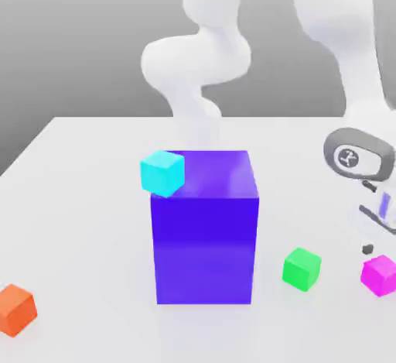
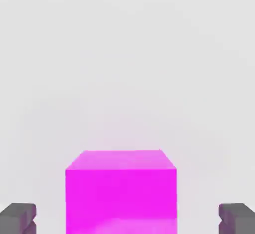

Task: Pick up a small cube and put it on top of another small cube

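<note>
White tabletop (image 1: 85,191): pink cube (image 2: 121,190) near exterior view's right edge, beside green cube (image 1: 302,268); gripper (image 2: 127,218) open astride it, apparently untouched; close squarely on opposite faces, centred, before lifting.

small magenta cube (image 1: 380,274), resting flat on the white surface (image 1: 85,199) at the exterior view's right edge. small green cube (image 1: 302,268), equal in size, lying just beside it toward the exterior view's left, not touching.
</note>
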